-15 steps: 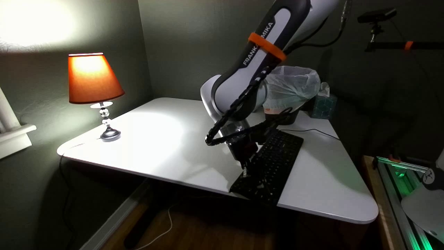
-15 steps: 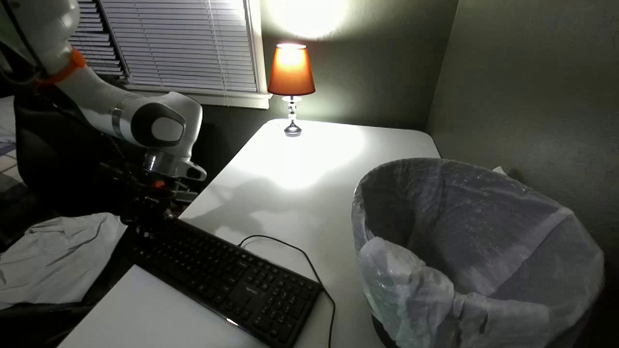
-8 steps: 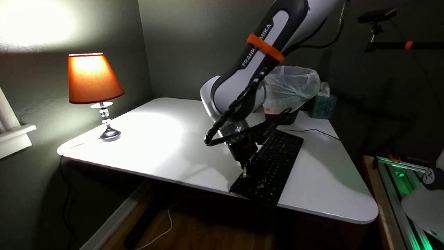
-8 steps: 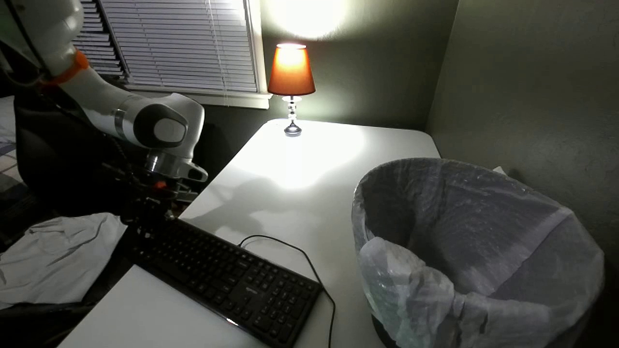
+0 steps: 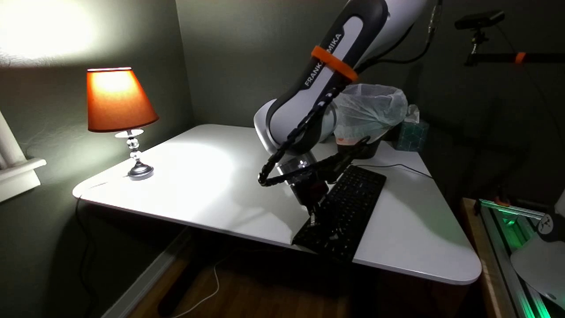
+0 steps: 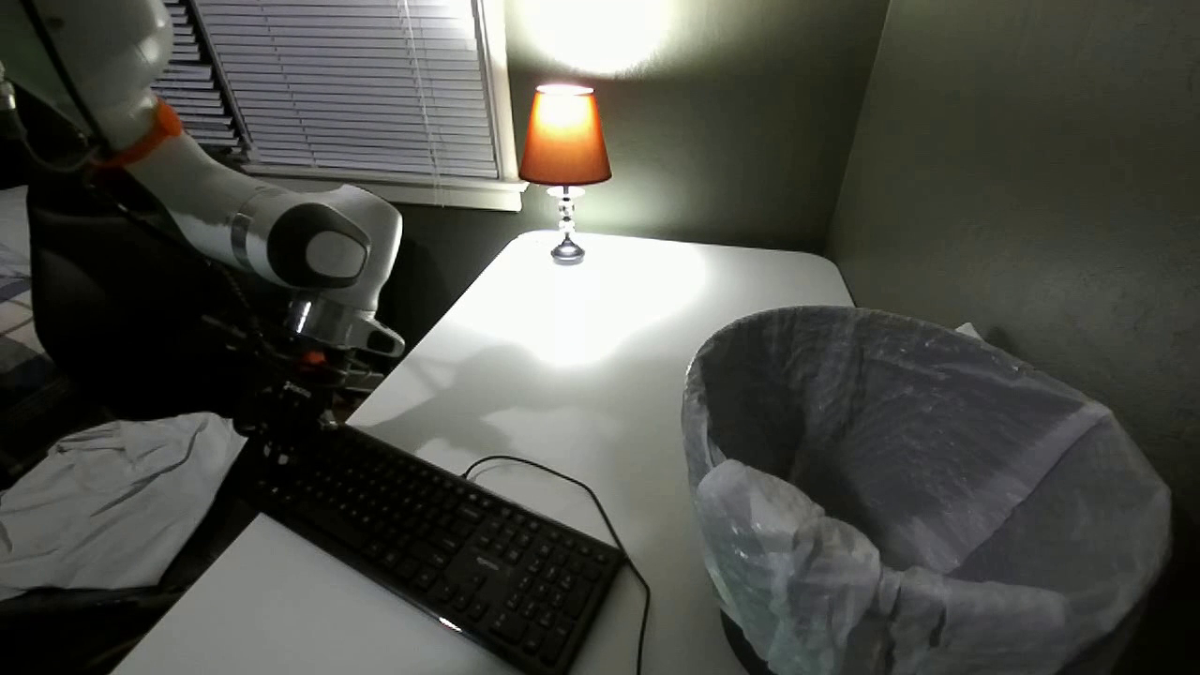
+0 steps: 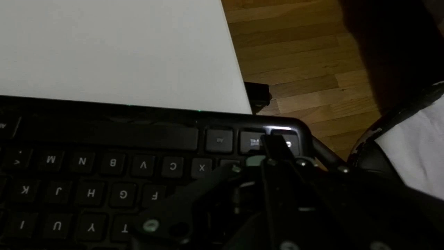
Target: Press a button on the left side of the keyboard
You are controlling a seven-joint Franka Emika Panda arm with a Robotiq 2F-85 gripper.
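Black from end to end, the keyboard lies on the white surface, its left end jutting past the edge so that, in the wrist view, the corner sits above the wooden floor. The gripper points down at that end, by the bottom row. Its jaws look closed, tips together with nothing between them, though the light is poor; whether they touch the keys cannot be told.

The step in hand appears to be the press itself. Since the tips stand across the corner key and the neighbouring key, it would help to centre them over a single one, then push straight down, lightly. A hard push on the overhanging corner could tip the keyboard; the Alt key, farther in and backed by the surface, seems a steadier target.

Compared with a second ago, the arm leans a little further over the surface in both exterior views, its orange band a touch lower, while the jaws have barely shifted. Keyboard, lamp and bin stay put.
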